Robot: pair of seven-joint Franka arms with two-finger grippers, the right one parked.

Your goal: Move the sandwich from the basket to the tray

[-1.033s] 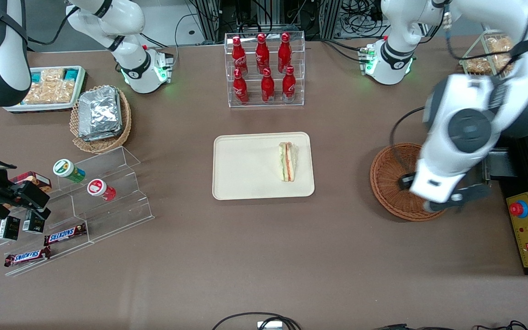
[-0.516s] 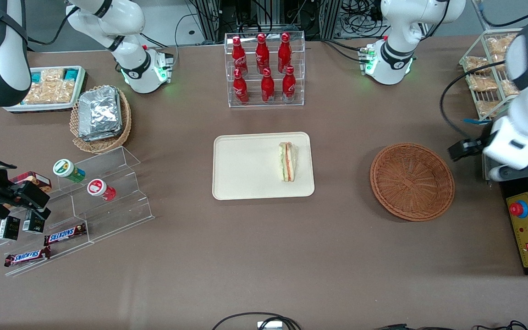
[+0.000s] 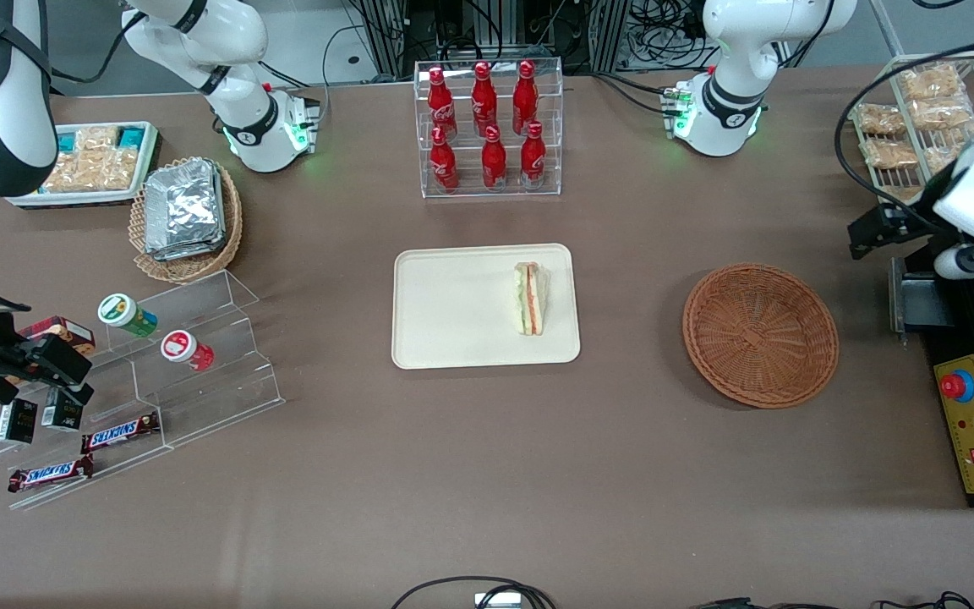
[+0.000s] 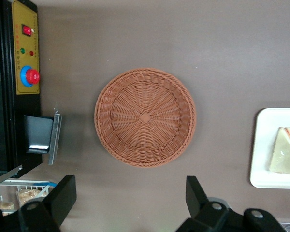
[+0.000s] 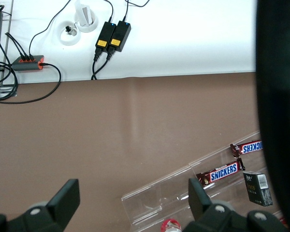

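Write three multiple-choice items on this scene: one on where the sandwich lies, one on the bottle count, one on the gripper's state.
1. Where is the sandwich?
A. in the basket
B. on the tray
C. on the bare table

2. How many red bottles stand in the clear rack?
A. four
B. six
C. eight

3. The gripper is:
A. open, holding nothing
B. shut on the sandwich
C. shut on a bottle

Key: 1 B, the sandwich lies on the tray and the basket holds nothing. 2 B, six red bottles in two rows. 3 A, the gripper hangs above the table with fingers spread wide.
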